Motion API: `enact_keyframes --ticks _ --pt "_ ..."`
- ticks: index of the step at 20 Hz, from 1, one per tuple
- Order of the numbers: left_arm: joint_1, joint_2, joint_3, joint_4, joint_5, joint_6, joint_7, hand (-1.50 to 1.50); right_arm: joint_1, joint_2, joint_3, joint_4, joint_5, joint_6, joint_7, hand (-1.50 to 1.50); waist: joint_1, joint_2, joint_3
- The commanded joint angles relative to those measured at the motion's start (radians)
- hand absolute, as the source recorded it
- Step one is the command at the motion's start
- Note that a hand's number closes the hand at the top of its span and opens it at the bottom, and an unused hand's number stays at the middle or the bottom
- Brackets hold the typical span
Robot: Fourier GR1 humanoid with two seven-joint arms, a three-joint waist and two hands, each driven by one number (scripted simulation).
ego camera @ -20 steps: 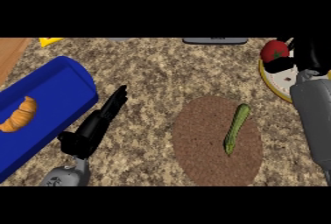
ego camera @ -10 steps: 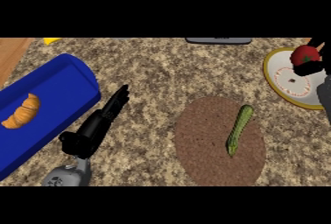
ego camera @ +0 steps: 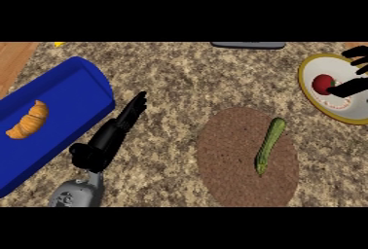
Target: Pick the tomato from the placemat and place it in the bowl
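The red tomato [ego camera: 323,83] lies inside the white bowl with a yellow rim [ego camera: 313,99] at the right edge of the head view. My right hand [ego camera: 350,87] shows only as black fingers at the right edge, spread above and beside the tomato and not closed round it. The round brown placemat [ego camera: 230,160] lies at centre right and carries only a long green vegetable [ego camera: 267,146]. My left hand [ego camera: 115,132] rests open on the counter left of the mat, fingers straight and pointing up and to the right.
A big blue tray [ego camera: 68,92] with a croissant [ego camera: 28,119] fills the left side. A grey flat object [ego camera: 248,44] lies at the top edge. A small yellow item [ego camera: 59,44] sits at the top left beside a wooden strip [ego camera: 14,56].
My right hand carried the tomato over the bowl, spread its fingers and drew back toward the right edge. The tomato now lies in the bowl. The left hand has not moved.
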Motion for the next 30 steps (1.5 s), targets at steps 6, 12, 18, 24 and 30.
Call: enact_keyframes --ticks 6,12,18,24,30 --pt "0.006 -0.006 0.005 -0.016 0.004 0.003 0.004 0.0 -0.049 -0.072 -0.143 0.072 -0.126 -0.072 -0.162 -1.5 -0.001 -0.004 0.0" --pt "-0.012 0.005 0.019 0.042 0.007 -0.014 -0.022 0.0 -0.035 -0.103 -0.301 0.078 -0.273 -0.165 -0.199 -1.5 -0.01 0.001 0.001" --pt "-0.007 -0.004 0.015 0.0 -0.014 0.017 0.01 0.0 0.039 -0.261 -0.407 0.122 -0.378 -0.032 -0.23 -1.5 -0.022 -0.005 0.0" --pt "-0.015 -0.015 0.012 -0.017 -0.006 0.019 0.042 0.0 0.199 -0.349 -0.522 0.143 -0.492 0.049 -0.388 -1.5 -0.033 -0.006 0.003" --pt "0.019 0.004 0.022 0.0 -0.008 0.004 -0.009 0.0 0.347 -0.424 -0.568 0.176 -0.545 0.189 -0.478 -1.5 -0.032 -0.006 0.003"
